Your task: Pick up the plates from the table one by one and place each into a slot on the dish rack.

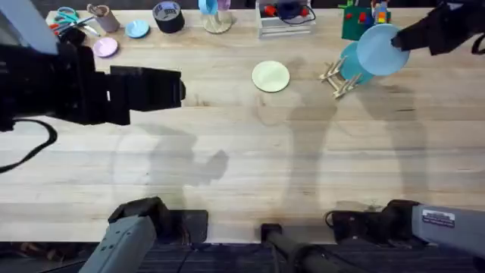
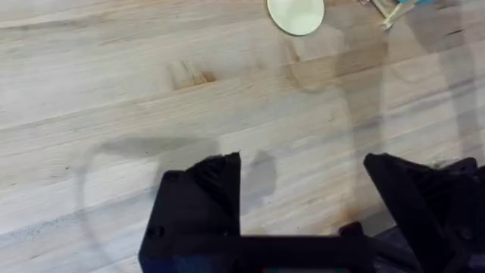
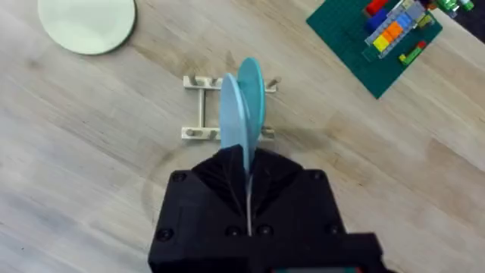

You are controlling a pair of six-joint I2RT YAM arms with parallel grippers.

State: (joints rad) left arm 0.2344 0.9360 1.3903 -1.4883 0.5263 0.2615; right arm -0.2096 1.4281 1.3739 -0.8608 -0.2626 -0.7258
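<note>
Two light blue plates and one pale yellow plate are showing. The right gripper is clamping one blue plate on edge over the dish rack, where a second blue plate is standing in a slot; the yellow one is lying flat on the table. The left gripper is hovering with fingers spread, and no writing is legible.

The pale plank counter carries a pale yellow plate lying flat, the dish rack beside it, and a green baseplate.

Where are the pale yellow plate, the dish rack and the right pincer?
pale yellow plate [image 1: 270, 76], overhead view, centre of its face.
dish rack [image 3: 198, 108], right wrist view, its left crossbar.
right pincer [image 3: 248, 176], right wrist view, fingertips gripping a blue plate's edge.
</note>
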